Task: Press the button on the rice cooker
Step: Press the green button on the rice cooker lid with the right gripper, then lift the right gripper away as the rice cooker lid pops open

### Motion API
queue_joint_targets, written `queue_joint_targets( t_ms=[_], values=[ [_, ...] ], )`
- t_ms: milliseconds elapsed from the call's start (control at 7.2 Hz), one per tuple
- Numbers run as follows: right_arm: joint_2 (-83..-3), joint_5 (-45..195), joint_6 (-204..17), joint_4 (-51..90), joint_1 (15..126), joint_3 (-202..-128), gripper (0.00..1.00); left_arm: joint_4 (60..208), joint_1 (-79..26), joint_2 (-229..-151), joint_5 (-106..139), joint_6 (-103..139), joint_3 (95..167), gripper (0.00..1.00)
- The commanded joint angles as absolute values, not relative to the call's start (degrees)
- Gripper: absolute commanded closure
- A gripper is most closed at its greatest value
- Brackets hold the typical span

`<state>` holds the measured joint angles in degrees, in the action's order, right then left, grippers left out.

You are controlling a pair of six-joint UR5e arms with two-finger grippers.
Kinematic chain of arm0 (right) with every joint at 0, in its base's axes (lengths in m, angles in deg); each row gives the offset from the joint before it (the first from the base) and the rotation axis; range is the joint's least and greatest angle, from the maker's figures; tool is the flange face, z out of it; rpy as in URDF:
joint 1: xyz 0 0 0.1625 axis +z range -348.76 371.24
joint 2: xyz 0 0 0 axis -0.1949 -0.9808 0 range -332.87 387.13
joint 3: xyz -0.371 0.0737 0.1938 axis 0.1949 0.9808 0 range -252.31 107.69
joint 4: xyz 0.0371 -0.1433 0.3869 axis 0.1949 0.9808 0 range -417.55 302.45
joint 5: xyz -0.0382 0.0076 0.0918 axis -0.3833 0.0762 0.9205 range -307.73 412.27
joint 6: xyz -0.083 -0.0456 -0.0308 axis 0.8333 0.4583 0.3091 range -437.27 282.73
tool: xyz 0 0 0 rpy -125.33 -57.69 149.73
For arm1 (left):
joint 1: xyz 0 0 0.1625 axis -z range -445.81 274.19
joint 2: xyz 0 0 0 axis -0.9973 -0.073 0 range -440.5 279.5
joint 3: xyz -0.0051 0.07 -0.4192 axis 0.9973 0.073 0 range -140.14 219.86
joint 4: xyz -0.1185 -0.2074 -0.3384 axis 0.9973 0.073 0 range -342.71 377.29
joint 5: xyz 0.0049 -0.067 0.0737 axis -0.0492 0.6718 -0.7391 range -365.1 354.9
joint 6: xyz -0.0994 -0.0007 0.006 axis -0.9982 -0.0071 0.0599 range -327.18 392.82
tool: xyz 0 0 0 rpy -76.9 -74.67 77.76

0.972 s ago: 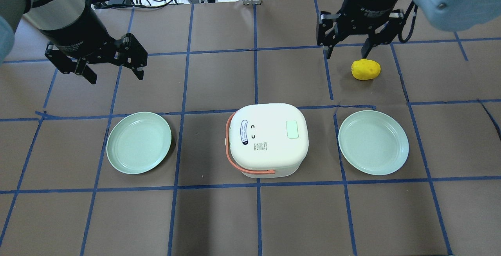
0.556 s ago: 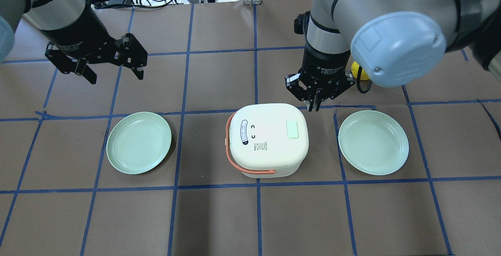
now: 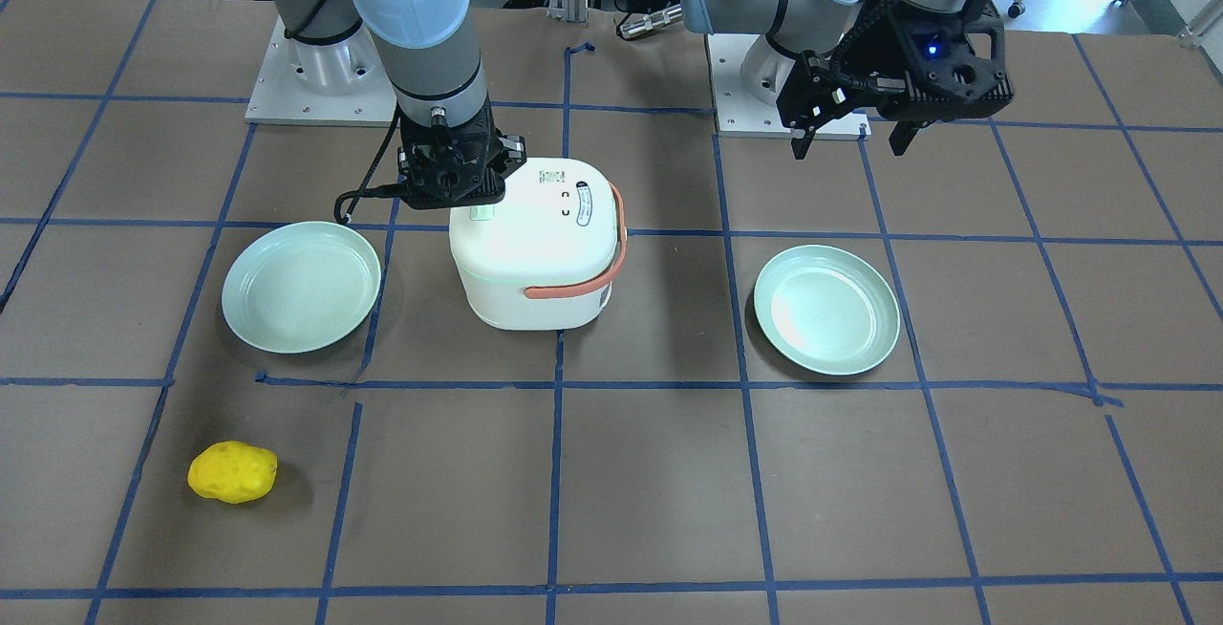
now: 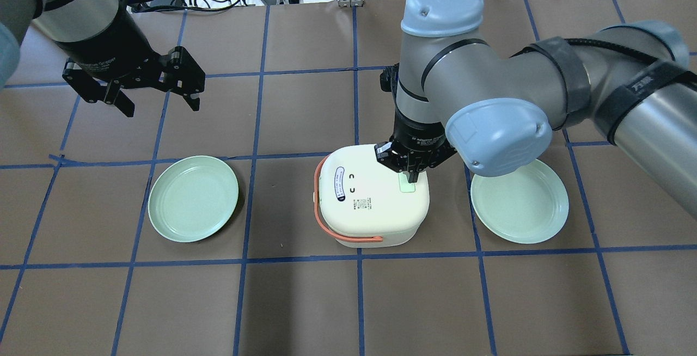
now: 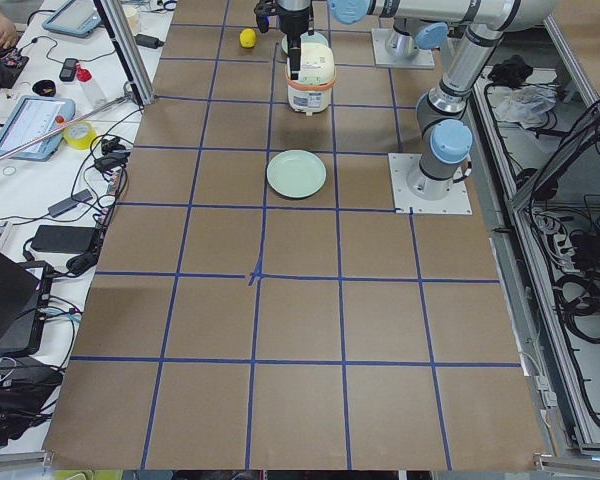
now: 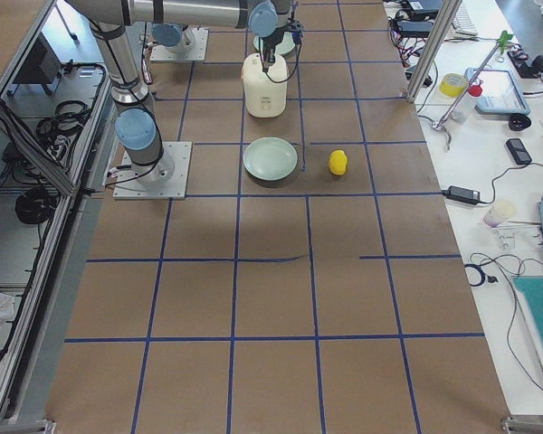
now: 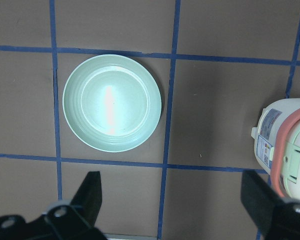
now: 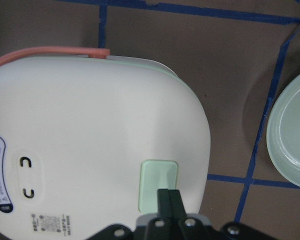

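A white rice cooker (image 4: 370, 203) with an orange handle stands mid-table, also in the front view (image 3: 535, 252). Its pale green button (image 8: 152, 182) is on the lid's right side. My right gripper (image 4: 412, 176) is shut and empty, and points straight down. In the right wrist view (image 8: 168, 197) its joined fingertips lie over the button's near edge. I cannot tell whether they touch it. My left gripper (image 4: 162, 106) is open and empty, and hovers over the table far to the cooker's left.
Two pale green plates flank the cooker, one on the left (image 4: 193, 198) and one on the right (image 4: 520, 203). A yellow lumpy object (image 3: 232, 472) lies beyond the right plate, hidden by my right arm in the overhead view. Cables lie along the far table edge.
My right arm has swung from beside the yellow object to above the cooker lid. Its gripper has shut on the way. The left arm has not moved.
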<state>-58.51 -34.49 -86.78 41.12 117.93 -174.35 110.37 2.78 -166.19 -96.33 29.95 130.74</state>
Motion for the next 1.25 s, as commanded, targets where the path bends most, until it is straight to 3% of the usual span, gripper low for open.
queue_joint_targets(
  t_ms=[0,278,417,556,1111],
  values=[
    [-58.5,-34.5,-86.3,43.2,118.0,-175.6,1.0,110.4,2.8,-166.2,-96.3,30.0,130.7,0.0],
    [-58.5,-34.5,-86.3,43.3,118.0,-175.6,0.98,110.4,2.8,-166.2,-96.3,30.0,130.7,0.0],
    [-58.5,-34.6,-86.2,43.4,118.0,-175.2,0.87,110.4,2.8,-166.2,-96.3,30.0,130.7,0.0],
    [-58.6,-35.2,-87.0,43.4,117.9,-174.4,0.01,110.4,2.8,-166.2,-96.3,29.9,130.7,0.0],
    [-59.0,-36.8,-86.1,40.2,112.0,-162.4,0.0,110.4,2.8,-166.2,-96.3,30.0,130.7,0.0]
  ],
)
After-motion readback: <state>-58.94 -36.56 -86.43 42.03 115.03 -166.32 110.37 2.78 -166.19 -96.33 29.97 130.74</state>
